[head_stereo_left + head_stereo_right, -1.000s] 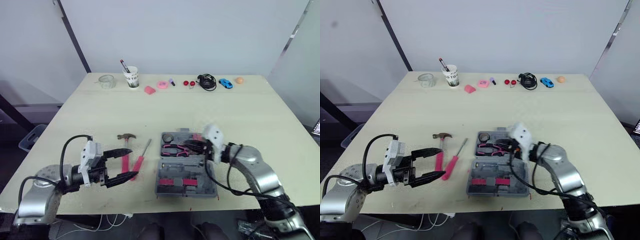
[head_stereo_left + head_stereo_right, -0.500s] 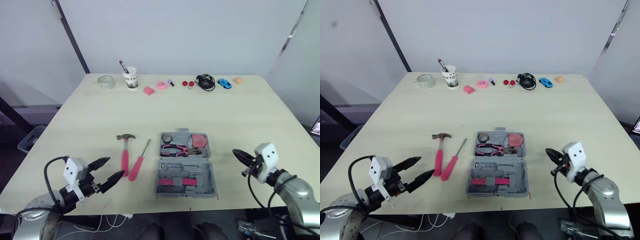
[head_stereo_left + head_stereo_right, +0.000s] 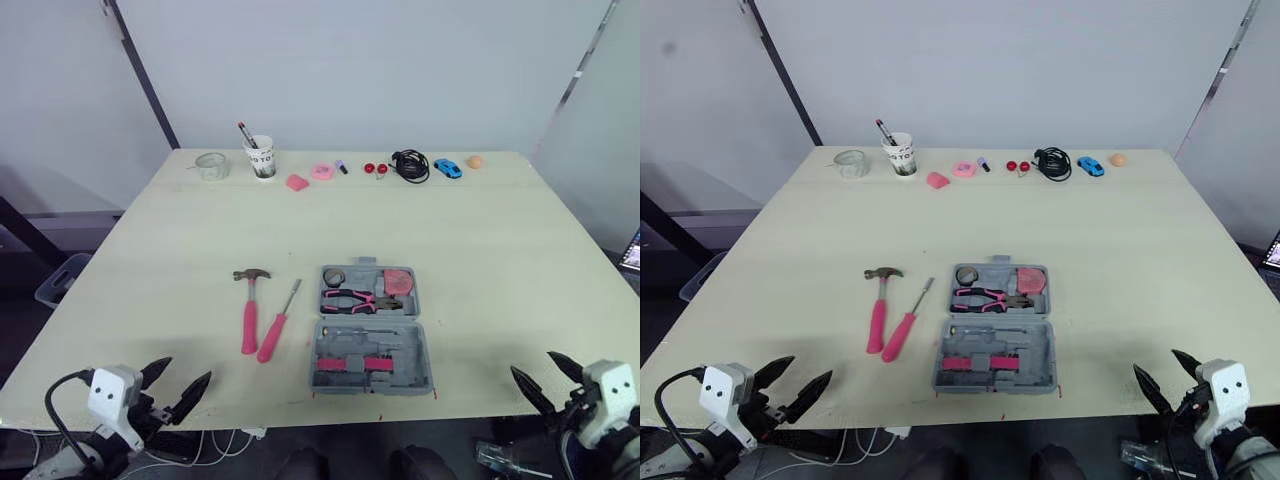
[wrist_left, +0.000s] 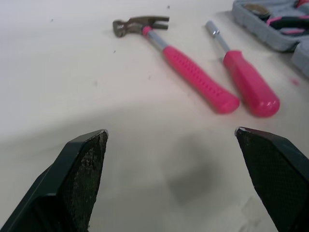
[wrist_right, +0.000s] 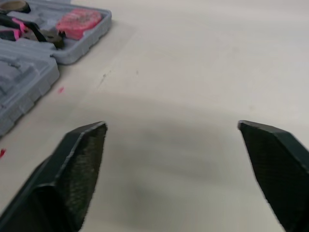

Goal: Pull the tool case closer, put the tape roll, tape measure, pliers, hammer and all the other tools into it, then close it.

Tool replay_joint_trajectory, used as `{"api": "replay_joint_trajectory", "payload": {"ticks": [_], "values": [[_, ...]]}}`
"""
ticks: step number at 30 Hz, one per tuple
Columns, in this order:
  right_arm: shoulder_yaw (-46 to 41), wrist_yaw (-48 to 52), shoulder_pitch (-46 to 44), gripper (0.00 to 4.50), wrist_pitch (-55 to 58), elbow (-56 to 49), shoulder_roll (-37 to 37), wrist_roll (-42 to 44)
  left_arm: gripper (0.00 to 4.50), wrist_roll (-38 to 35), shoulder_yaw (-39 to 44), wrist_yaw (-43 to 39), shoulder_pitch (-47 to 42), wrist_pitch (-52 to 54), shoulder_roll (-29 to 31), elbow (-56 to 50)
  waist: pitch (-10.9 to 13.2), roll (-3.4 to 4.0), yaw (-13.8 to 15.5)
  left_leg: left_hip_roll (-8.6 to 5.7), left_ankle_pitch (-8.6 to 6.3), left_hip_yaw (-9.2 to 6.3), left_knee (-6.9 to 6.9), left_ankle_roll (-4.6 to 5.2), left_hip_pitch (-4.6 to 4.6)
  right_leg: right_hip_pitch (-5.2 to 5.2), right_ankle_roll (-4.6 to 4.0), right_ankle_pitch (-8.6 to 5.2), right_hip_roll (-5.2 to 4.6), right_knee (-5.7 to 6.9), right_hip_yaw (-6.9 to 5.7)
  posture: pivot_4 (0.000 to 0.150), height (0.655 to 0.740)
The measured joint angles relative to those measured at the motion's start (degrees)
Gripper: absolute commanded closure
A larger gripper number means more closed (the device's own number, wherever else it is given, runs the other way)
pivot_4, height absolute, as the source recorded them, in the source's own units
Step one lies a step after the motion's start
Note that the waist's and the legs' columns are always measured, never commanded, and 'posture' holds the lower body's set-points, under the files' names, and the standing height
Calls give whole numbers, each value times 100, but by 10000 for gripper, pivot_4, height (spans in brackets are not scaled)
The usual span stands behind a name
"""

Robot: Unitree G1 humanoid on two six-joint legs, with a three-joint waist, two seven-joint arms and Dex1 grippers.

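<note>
Your left pincer (image 3: 180, 376) and right pincer (image 3: 538, 372) both stood wide open and empty at the near edge of the desk (image 3: 500, 240). The case (image 3: 400, 340) lay open near centre, with pliers (image 3: 350, 298), tape roll (image 3: 334, 276) and tape measure (image 3: 399, 279) in its far half. The hammer (image 3: 248, 320) and screwdriver (image 3: 273, 330) lay just left of it. The hammer is likely stiff and head-heavy, so grip the pink handle close to the head. The screwdriver alongside may crowd a finger. The cup (image 3: 262, 156) and cable (image 3: 412, 163) at the far edge stood well clear.
</note>
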Motion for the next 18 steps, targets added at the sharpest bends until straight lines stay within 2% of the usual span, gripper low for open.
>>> {"api": "replay_joint_trajectory", "payload": {"ticks": [9,18], "values": [[-10,77,18,776,-96,164,-6,60,0,-1,-2,279,-139,-5,-84,-41,-1,4,7,-6,0,-2,-5,0,-3,0,-4,2,-28,-4,-26,1500,7400],[237,699,-517,776,370,-28,-463,680,0,-62,-10,1377,-494,653,-407,-870,-2,4,10,-10,1,-2,-4,2,-4,6,-5,4,-23,-3,-30,1500,7400]]}}
